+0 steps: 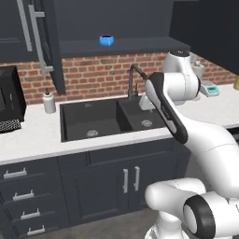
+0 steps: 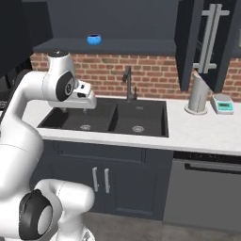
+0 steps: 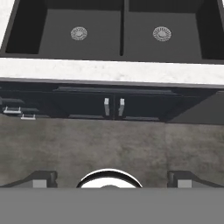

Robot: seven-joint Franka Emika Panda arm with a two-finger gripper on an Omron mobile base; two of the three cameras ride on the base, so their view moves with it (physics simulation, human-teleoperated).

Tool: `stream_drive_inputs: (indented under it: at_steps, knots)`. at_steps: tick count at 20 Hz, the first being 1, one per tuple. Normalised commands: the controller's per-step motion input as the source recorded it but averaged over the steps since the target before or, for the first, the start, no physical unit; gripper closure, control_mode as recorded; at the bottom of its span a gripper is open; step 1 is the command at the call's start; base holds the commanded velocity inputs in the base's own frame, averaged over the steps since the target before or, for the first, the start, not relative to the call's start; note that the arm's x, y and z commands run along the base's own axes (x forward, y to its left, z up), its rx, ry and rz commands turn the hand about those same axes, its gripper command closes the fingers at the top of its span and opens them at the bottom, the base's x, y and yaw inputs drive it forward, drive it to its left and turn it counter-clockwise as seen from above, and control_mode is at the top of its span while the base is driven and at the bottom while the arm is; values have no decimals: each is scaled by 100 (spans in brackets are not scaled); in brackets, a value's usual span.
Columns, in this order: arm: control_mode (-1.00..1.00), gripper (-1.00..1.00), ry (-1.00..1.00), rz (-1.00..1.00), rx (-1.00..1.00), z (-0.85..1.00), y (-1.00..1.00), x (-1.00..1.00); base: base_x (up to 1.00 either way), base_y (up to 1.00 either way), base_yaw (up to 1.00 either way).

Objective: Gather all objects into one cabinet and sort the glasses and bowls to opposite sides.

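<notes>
A small glossy blue bowl (image 1: pixel 106 40) (image 2: pixel 94 39) sits on the bottom shelf of the open dark wall cabinet (image 1: pixel 135 46) (image 2: pixel 127 45) above the sink. The cabinet's doors (image 1: pixel 44 42) (image 2: pixel 207 42) stand swung out to either side. My gripper (image 2: pixel 74 109) (image 3: pixel 112 179) hangs over the floor in front of the sink counter, well below the shelf, pointing down. Its fingertips (image 3: pixel 43 178) stand wide apart with nothing between them, so it is open. The glasses are out of view.
A black double sink (image 1: pixel 107 119) (image 2: pixel 108 117) (image 3: pixel 122 30) with a dark faucet (image 1: pixel 133 79) (image 2: pixel 127 82) sits in the white counter. A soap dispenser (image 1: pixel 49 101) and microwave (image 1: pixel 9 98) stand left; a paper towel holder (image 2: pixel 197 94) and scale (image 2: pixel 222 104) stand right.
</notes>
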Motion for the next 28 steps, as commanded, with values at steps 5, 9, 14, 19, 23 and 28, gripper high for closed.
stream_drive_inputs:
  at_steps: [5,9,14,19,23,28]
  knots:
    - [100,-100,0,0,0,0,0,0,36,22,-5]
    - [100,-100,0,0,0,0,0,0,37,33,-2]
    - [100,-100,0,0,0,0,0,0,44,31,0]
    - [100,-100,0,0,0,0,0,0,51,30,2]
    - [100,-100,0,0,0,0,0,0,46,35,7]
    - [100,-100,0,0,0,0,0,0,24,43,3]
